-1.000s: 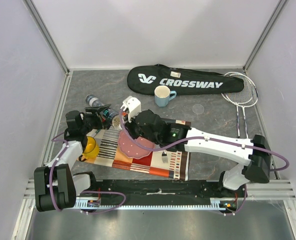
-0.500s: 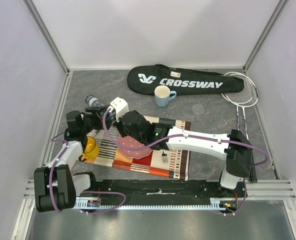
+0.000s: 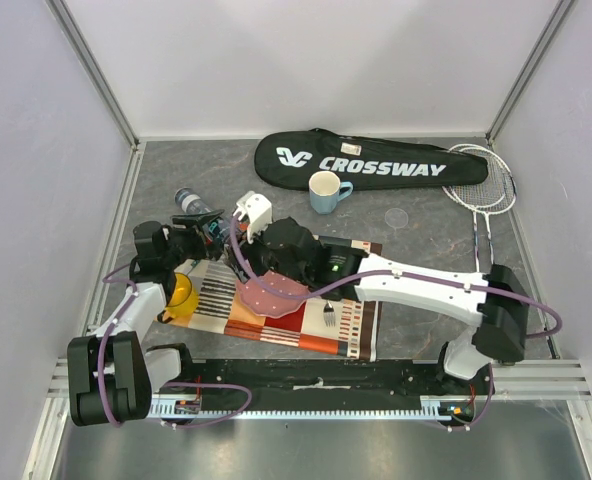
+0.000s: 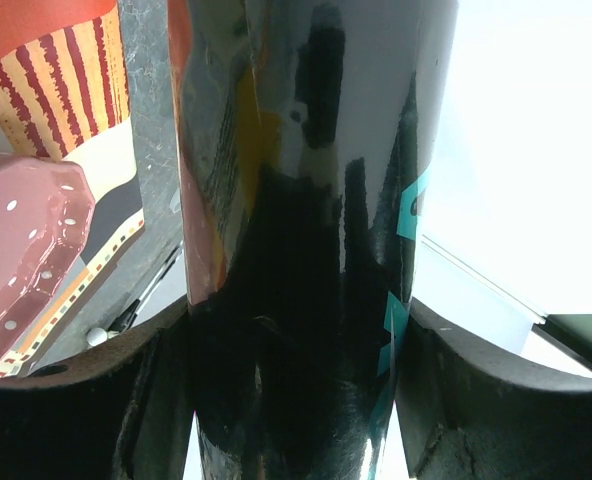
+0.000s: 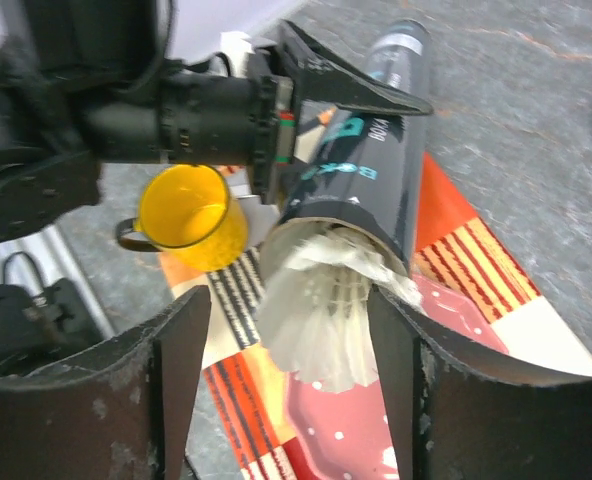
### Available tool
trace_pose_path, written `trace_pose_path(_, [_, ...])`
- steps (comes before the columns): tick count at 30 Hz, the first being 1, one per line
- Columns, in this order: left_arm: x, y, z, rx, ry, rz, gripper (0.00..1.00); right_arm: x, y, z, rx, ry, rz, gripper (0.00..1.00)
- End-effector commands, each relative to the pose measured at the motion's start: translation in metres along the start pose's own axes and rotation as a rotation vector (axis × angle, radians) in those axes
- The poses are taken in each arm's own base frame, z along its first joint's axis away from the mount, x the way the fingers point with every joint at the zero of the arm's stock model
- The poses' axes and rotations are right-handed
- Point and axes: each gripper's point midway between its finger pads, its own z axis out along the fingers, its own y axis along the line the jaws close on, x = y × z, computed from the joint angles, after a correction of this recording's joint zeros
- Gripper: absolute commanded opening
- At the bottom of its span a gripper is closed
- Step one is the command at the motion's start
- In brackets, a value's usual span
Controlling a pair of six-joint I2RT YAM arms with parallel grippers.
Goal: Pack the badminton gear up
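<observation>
At left of table, left tool (image 3: pixel 198 235): pressed onto the tube (image 5: pixel 361 185), pinching its dark body from both sides; holds it tilted off the table (image 3: pixel 426 240), capped end far-left, open mouth facing near-right.
Tube: mouth sits over the yellow mug (image 5: pixel 181 215) side of the striped mat; the left wrist view shows only the glossy wall filling the gap between the pads.
Shuttlecock (image 5: pixel 326 310): partly in the tube mouth, white feather skirt sticking out; can't tell how many are stacked deeper inside.
Right tool (image 5: pixel 288 295): fingers spread, one on each side of the skirt, no clear contact with the feathers; above the pink plate (image 3: pixel 271 292).
Step in hand (judgement): seat this shuttlecock fully in the tube.
How to do it well: push along the tube's axis, not across it. Press on the skirt rim lightly so the feathers don't crush or catch on the lip. Left tool must keep the tube from sliding back or rolling.
Risk: a side push could tip the mouth down toward the mug.
Blue cup (image 3: pixel 323 190): just beside the bag, not gear, leave it.
Racket bag (image 3: pixel 376 165): far centre, lying flat, looks closed.
Rackets (image 3: pixel 481 190): far right, outside the bag, heads touching its right end; not yet packed.
</observation>
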Motion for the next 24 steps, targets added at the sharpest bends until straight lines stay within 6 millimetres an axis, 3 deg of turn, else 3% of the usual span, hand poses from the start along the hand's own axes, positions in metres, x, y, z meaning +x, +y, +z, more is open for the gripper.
trace_pose_path(1, [0.011, -0.023, -0.003, 0.067, 0.036, 0.069, 0.02, -0.032, 0.021, -0.025, -0.154, -0.076, 0.123, 0.74])
trace_pose_path(4, [0.012, -0.023, -0.003, 0.068, 0.037, 0.069, 0.02, -0.034, 0.018, -0.027, -0.177, -0.092, 0.160, 0.75])
trace_pose_path(7, [0.013, -0.024, -0.004, 0.072, 0.038, 0.069, 0.02, -0.027, 0.006, -0.023, -0.158, -0.082, 0.191, 0.59])
trace_pose_path(10, [0.013, -0.026, -0.005, 0.076, 0.039, 0.070, 0.02, -0.020, -0.004, -0.023, -0.128, -0.084, 0.185, 0.23])
trace_pose_path(13, [0.013, -0.025, -0.005, 0.076, 0.039, 0.072, 0.02, -0.013, -0.007, -0.022, -0.119, -0.079, 0.170, 0.16])
trace_pose_path(15, [0.012, -0.024, -0.004, 0.072, 0.037, 0.070, 0.02, -0.006, -0.006, -0.016, -0.125, -0.067, 0.157, 0.12])
trace_pose_path(16, [0.013, -0.024, -0.004, 0.073, 0.040, 0.072, 0.02, 0.002, -0.006, -0.008, -0.121, -0.051, 0.150, 0.06])
trace_pose_path(18, [0.014, -0.024, -0.004, 0.073, 0.040, 0.072, 0.02, 0.001, -0.003, -0.001, -0.128, -0.051, 0.143, 0.01])
trace_pose_path(21, [0.015, -0.025, -0.006, 0.075, 0.040, 0.071, 0.02, -0.004, 0.001, 0.014, -0.135, -0.082, 0.149, 0.00])
trace_pose_path(22, [0.016, -0.027, -0.006, 0.078, 0.042, 0.076, 0.02, 0.003, 0.000, 0.025, -0.128, -0.073, 0.147, 0.00])
trace_pose_path(24, [0.017, -0.029, -0.007, 0.079, 0.042, 0.077, 0.02, -0.005, -0.002, 0.036, -0.121, -0.086, 0.146, 0.00])
